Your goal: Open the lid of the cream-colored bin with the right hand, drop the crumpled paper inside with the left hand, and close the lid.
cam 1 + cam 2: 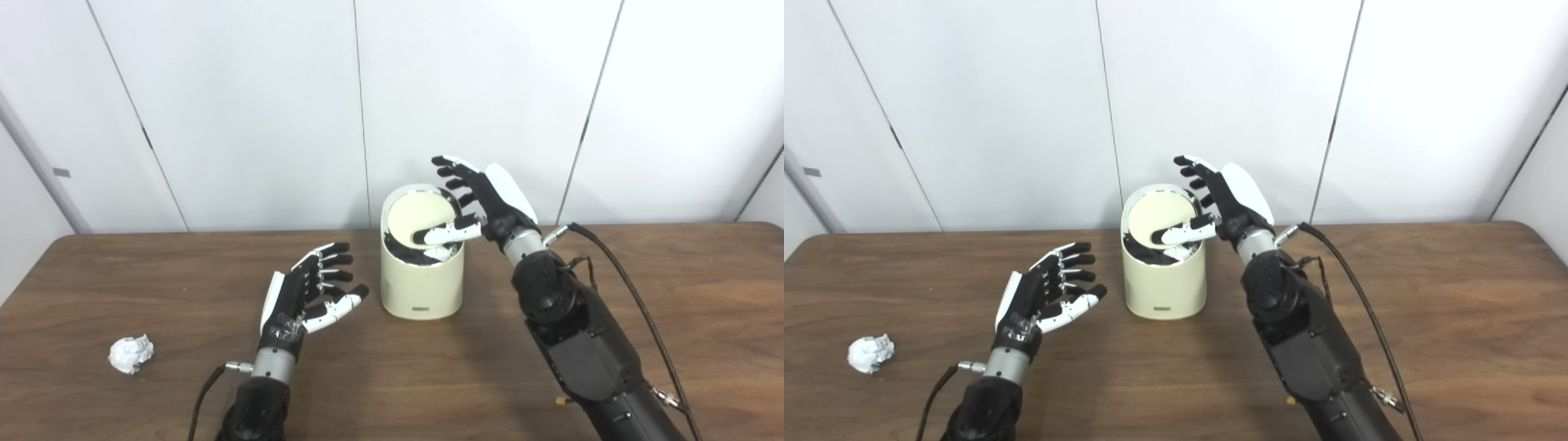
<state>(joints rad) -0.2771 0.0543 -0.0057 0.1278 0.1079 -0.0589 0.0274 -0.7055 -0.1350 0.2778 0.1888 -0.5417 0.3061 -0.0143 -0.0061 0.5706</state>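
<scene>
The cream-colored bin (pixel 421 278) is standing upright on the wooden table (pixel 674 294), about midway across it and toward the back wall, and its round lid (pixel 420 218) is tipping up on edge so that a dark gap is showing along the front of the rim. The right hand (pixel 484 199) is reaching over the bin's right shoulder with its fingers spread above the rim and its thumb (pixel 447 233) lying across the lower face of the tilted lid; it looks to be propping the lid, not clasping it, with nothing gripped in the palm. The left hand (pixel 309 288) is hovering just left of the bin, palm facing the bin, fingers apart, holding nothing. What matters is where the crumpled paper (pixel 131 353) is lying: it is sitting on the table well out to the left and nearer the front edge, behind and outboard of the left hand, on the far side from the bin. So the left hand is pointing toward the bin while its load is lying the opposite way. The left arm is clearly the nearer one to the paper, the right being occupied across the table. My guess is that the left hand needs to swing back and outward, away from the bin, to fetch the wad while the lid is being kept ajar. The paper is a roundish lump with no real long axis, so approach angle should matter little.
</scene>
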